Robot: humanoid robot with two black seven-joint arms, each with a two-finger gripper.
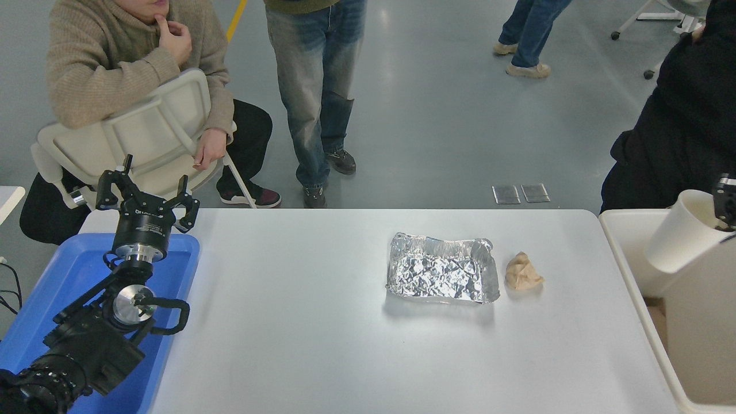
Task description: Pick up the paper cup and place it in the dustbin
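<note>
The cream-white paper cup (684, 233) hangs tilted over the open top of the large cream-white dustbin (629, 253) at the right edge of the table. My right gripper (725, 208) is mostly cut off by the picture's right edge; a black finger grips the cup's rim and holds it in the air above the bin. My left arm is parked at the lower left, its gripper (146, 192) open and empty above the blue tray.
A crinkled silver foil tray (441, 269) and a crumpled brown paper wad (522, 272) lie mid-table. A blue plastic tray (69, 287) sits at the left. People stand and sit at the far side; a person in black stands behind the bin.
</note>
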